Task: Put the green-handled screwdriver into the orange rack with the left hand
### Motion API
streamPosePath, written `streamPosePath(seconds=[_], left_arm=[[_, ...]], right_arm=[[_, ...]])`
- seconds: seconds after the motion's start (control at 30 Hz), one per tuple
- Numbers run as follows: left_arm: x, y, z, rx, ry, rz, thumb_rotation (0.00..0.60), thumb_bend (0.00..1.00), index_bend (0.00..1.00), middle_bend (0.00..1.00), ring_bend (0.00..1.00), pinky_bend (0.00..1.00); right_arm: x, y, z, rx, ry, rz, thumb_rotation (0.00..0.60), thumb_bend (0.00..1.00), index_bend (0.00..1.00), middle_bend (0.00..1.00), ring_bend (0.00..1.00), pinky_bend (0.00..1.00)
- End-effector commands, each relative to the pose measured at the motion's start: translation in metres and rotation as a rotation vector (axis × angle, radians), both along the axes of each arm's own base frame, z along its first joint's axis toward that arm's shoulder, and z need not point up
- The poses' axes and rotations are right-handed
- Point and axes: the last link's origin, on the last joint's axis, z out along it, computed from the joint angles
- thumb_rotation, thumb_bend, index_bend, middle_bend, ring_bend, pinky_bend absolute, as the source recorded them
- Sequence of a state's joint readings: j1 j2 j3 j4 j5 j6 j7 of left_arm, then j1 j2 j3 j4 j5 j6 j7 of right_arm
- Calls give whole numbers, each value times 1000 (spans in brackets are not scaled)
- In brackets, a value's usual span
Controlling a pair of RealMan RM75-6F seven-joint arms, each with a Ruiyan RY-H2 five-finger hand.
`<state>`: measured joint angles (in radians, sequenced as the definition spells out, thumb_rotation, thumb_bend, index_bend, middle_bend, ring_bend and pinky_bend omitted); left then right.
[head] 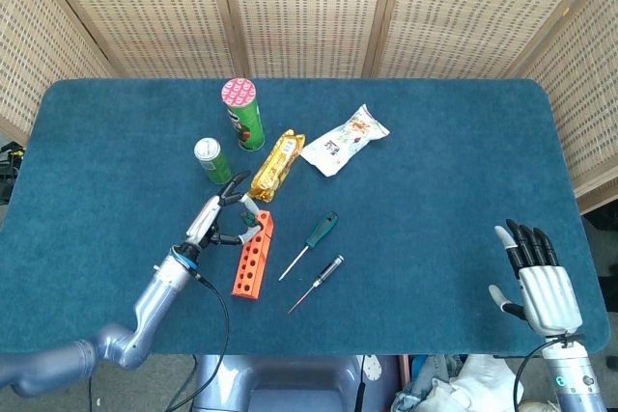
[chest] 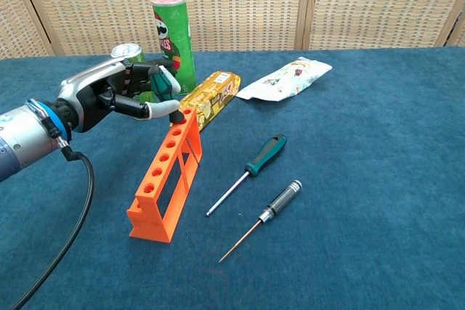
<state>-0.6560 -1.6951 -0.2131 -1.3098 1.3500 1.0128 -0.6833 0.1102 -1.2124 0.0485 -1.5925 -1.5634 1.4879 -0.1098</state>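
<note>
The orange rack [head: 250, 258] [chest: 166, 183] stands left of centre, its row of holes running away from me. My left hand [head: 216, 220] [chest: 115, 96] is at the rack's far end and pinches a small green-handled screwdriver [chest: 166, 83] [head: 250, 222] upright over the second-farthest hole. The shaft is hidden by the fingers and the rack. A larger dark-green-handled screwdriver [head: 315, 239] [chest: 253, 167] lies on the cloth right of the rack. My right hand [head: 534, 277] is at the front right edge, fingers spread, holding nothing.
A black-handled precision screwdriver [head: 322, 280] [chest: 270, 213] lies next to the larger one. Behind the rack are a gold snack bar [chest: 211, 96], a green chips tube [chest: 173, 40], a small green can [head: 212, 160] and a white snack bag [chest: 287, 78].
</note>
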Motion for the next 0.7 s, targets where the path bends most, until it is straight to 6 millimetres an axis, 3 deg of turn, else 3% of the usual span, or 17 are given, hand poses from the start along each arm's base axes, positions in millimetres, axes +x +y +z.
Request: streamPosePath(seconds=[0.03, 0.7], left_arm=[[2, 1, 1, 2, 2, -3, 600, 314, 475, 50, 0, 0], [15, -4, 14, 27, -15, -33, 600, 295, 440, 43, 0, 0]], right_arm=[[0, 0, 0, 0, 0, -1, 600, 241, 0, 0, 0, 0], [-1, 0, 2, -5, -3, -3, 600, 245, 0, 0, 0, 0]])
